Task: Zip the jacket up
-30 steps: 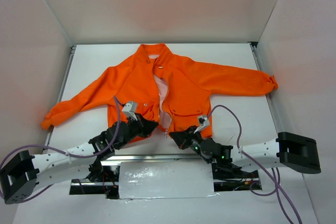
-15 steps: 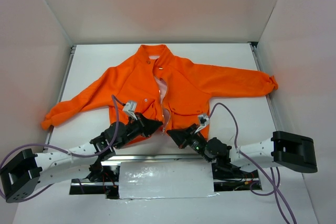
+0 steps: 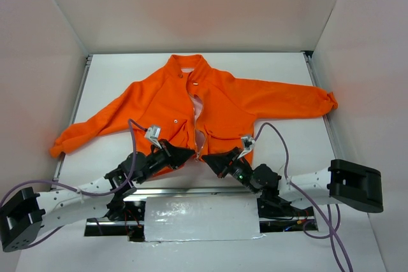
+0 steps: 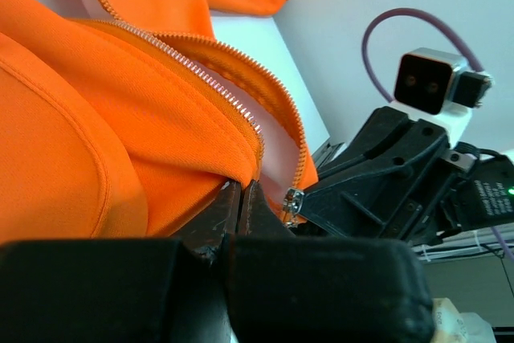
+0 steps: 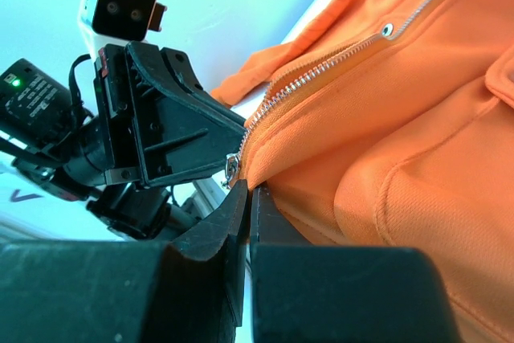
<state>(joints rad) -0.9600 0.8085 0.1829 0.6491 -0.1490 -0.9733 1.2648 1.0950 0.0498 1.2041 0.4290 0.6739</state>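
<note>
Orange jacket (image 3: 223,103) bottom hem is pinched by left claw (image 3: 190,152) and right claw (image 3: 207,159), both clenched.

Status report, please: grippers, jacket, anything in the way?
Both shut on the jacket hem: left gripper one side, right gripper the other. Its zipper open, unjoined. No obstruction seen.

The white-and-black left arm (image 3: 70,199) lies low, its elbow pushed out to the left and its forearm reaching inward toward the middle. The white-and-black right arm (image 3: 312,186) mirrors it, elbow out to the right. The black two-fingered left claw (image 3: 189,152) and the black two-fingered right claw (image 3: 207,159) point at each other, tips near but apart. Each claw has its fingers pressed together, pinching a bottom front edge of the bright orange fabric jacket (image 3: 223,103)
</note>
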